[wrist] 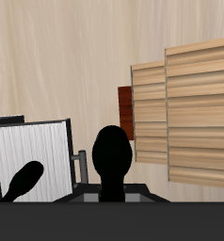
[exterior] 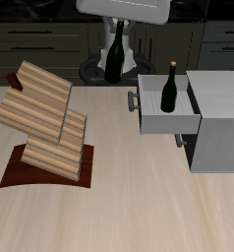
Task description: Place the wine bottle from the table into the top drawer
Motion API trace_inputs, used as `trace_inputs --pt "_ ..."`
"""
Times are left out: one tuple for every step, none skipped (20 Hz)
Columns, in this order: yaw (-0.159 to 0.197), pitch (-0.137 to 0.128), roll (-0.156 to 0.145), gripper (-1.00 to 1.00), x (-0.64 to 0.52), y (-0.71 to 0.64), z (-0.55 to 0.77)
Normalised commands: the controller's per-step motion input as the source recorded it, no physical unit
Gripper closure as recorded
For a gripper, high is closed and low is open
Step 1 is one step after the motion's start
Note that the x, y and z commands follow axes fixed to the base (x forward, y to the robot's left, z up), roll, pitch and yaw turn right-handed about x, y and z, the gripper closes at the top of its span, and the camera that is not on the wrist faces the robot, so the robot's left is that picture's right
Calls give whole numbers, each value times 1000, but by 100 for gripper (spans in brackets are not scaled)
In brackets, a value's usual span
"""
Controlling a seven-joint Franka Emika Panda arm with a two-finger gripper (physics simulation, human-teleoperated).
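Beige table [exterior: 139, 212], slatted rack [exterior: 45, 123] nearest. Farther back, top drawer [exterior: 193, 116] is pulled open, a look-alike bottle [exterior: 170, 87] upright inside. Wine bottle [exterior: 116, 49] is held up just past the back edge, in the gripper [exterior: 124, 14]; jaws are closed on it. Risk: taking the wrong bottle, or toppling it on placement.

Exterior cam high in front, angled down over whole counter [exterior: 139, 217]. Wrist cam close, looking down; both catch wooden rack [exterior: 45, 123] and open drawer [exterior: 168, 108].
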Motion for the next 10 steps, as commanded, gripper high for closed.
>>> trace_inputs --pt "-57 50 18 100 -71 130 36" --pt "54 0 39 100 -473 252 62" --pt "93 -37 -19 100 -313 118 163" --pt "-90 51 9 100 -281 54 93" --pt "51 -30 47 100 -334 226 166" --pt "64 11 -3 100 -232 84 130" --pt "-30 36 5 100 -253 98 148" --pt "87 -104 45 100 -447 298 280" --pt "19 -7 -53 100 -173 -52 203" --pt "-69 7 -8 100 -169 90 142"
